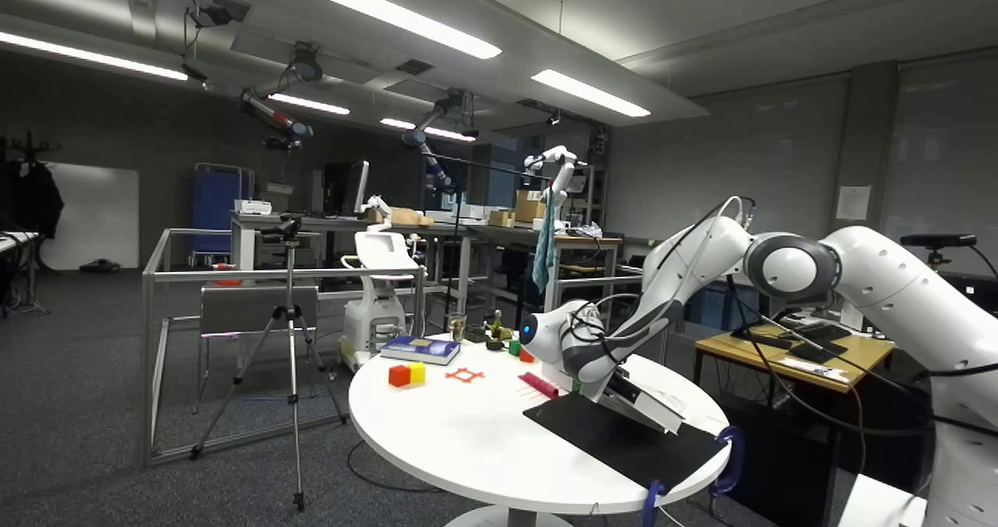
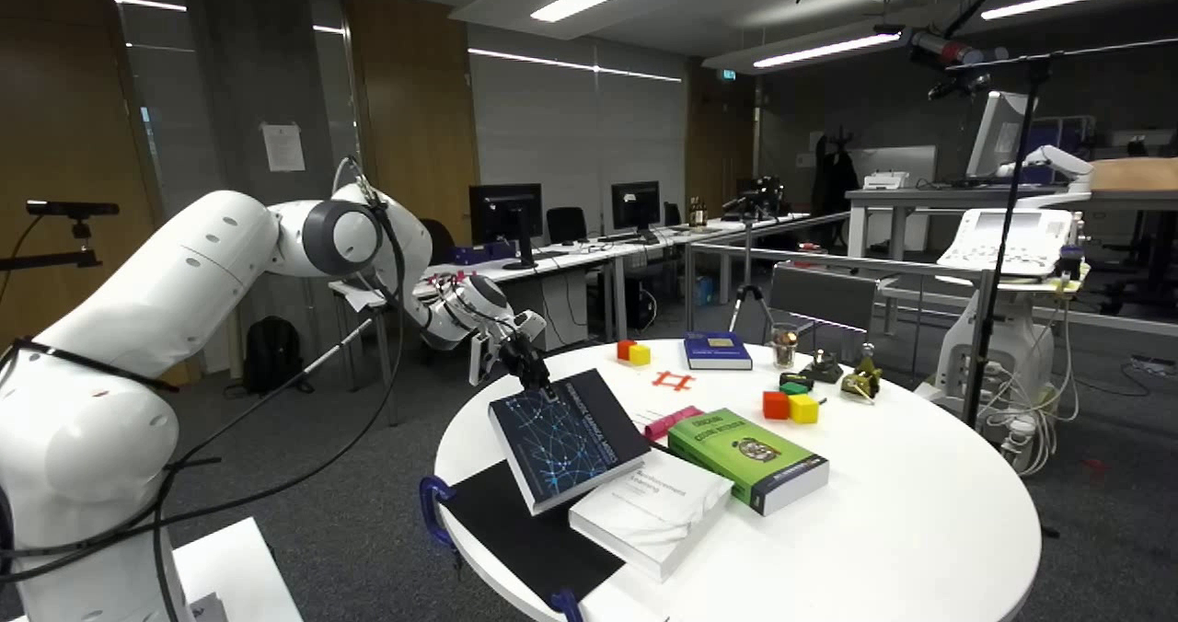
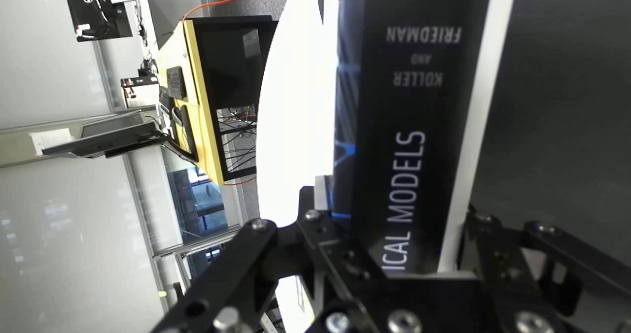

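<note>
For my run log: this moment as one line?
fingers: closed on dark book across spine | pose: tilted over black mat | nearby: white book

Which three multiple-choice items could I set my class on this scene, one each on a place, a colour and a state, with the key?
1. Where are the clamps fixed?
A) On the tripod
B) On the rim of the round table
C) On the chair

2. What colour is the cover of the Reinforcement Learning book?
A) Green
B) Blue
C) White

3. What is the state of the dark book?
A) Tilted, gripped by the tool
B) Lying flat, untouched
C) Standing upright on its own

Right letters:
1: B, since both exterior views show them at the table's edge.
2: C, since its white cover, with the title, shows in an exterior view.
3: A, since it slants in an exterior view, and the wrist view shows the tool closed on both its sides.
</note>
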Controlling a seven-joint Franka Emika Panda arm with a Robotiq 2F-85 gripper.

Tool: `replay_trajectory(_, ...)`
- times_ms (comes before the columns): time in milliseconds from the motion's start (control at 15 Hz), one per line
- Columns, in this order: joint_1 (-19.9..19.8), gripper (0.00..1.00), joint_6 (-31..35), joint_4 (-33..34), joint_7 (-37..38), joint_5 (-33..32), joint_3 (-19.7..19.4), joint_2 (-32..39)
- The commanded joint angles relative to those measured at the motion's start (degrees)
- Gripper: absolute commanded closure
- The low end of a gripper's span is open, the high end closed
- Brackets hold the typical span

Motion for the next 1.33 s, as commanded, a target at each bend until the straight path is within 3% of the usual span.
replay_trajectory(0,-0.8,0.73,-3.4,0.5,-1.0,-1.5,-0.8,-4.3)
replay_trajectory(467,-4.2,0.73,-3.3,2.8,-1.9,1.6,-1.7,-6.5)
replay_trajectory(933,-4.8,0.73,-4.3,3.0,-6.1,-3.5,-4.8,-6.7)
replay_trajectory(1267,-5.5,0.73,-1.8,1.7,-11.7,-11.2,-5.8,-6.6)
